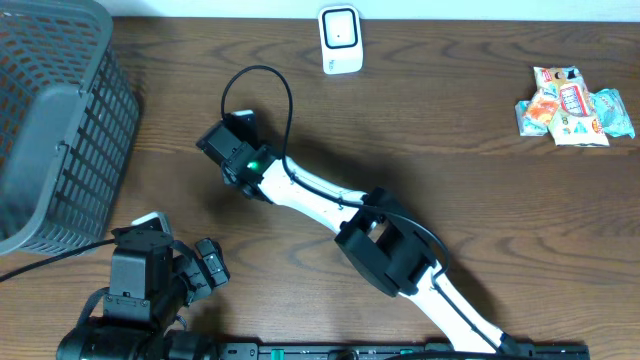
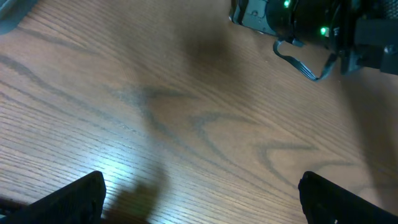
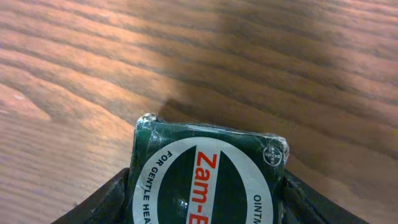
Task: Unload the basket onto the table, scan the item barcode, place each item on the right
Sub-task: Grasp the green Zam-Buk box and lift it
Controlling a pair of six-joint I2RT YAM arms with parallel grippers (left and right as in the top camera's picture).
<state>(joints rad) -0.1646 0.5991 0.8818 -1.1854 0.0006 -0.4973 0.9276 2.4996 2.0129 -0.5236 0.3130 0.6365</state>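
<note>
Zam-Buk ointment box in my R end effector, scan not yet done.
Box sits between my R fingers, both against its sides, so I'm grasping it; label face is up and no barcode shows. Can't tell if it rests on the table or is just clear of it. It's left of centre, near the white scanner at the far edge. I think I should firm the grip w/o crushing the corners, lift straight, then find the barcode side and face it to the scanner window, keeping fingers off the code. L end effector is released and idle, near the grey basket; snack packets are well apart.
</note>
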